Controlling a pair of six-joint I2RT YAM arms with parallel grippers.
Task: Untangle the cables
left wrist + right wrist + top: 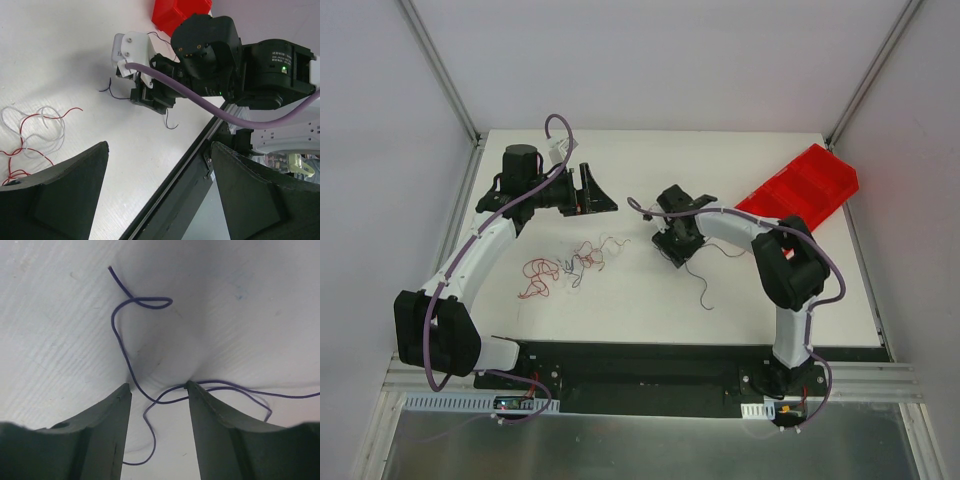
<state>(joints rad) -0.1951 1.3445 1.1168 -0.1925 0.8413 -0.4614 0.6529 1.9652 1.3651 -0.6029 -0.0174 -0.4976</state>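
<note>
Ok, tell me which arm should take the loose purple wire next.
Right. Its fingers straddle the purple wire; the left fingers hang open away from it, nearer the red tangle.

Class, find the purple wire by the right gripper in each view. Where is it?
Top external: the purple wire trails below the right gripper, right of centre.
Left wrist: short dark bits beside that gripper, upper middle.
Right wrist: the wire runs through the gripper's gap, centre.
Shared landmark: the right gripper.
</note>
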